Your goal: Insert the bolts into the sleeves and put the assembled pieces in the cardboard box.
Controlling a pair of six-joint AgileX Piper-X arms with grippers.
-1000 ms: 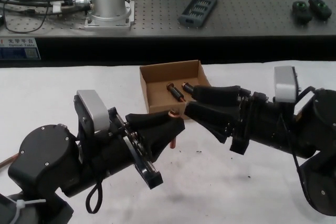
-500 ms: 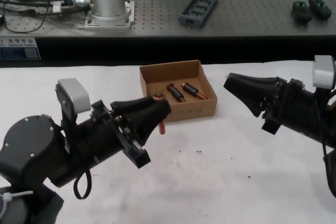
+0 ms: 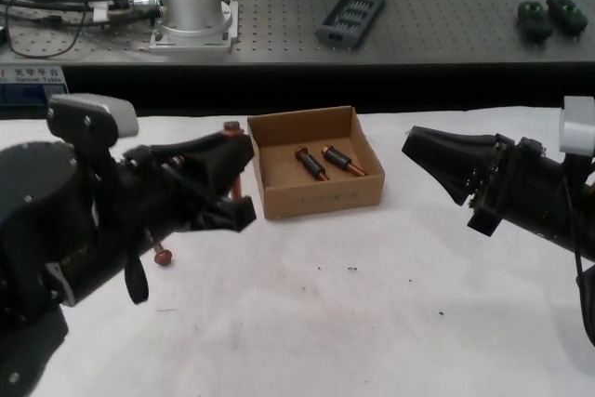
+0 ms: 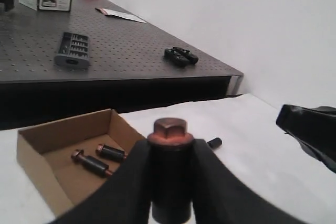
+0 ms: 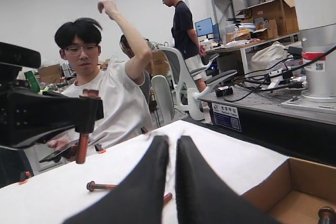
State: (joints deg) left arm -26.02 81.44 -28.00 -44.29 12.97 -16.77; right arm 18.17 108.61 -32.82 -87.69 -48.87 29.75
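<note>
Fingers (image 4: 131,182) of the left gripper (image 4: 170,148) clamp the sleeved bolt (image 4: 169,128) upright beside the cardboard box (image 3: 321,197); best lifted over its wall, lowered inside, then released.

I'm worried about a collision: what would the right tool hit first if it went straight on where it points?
Probably nothing close: the right tool aims over bare cloth between the box and the bolt in the left tool. Depth is unclear, so it may graze either.
</note>
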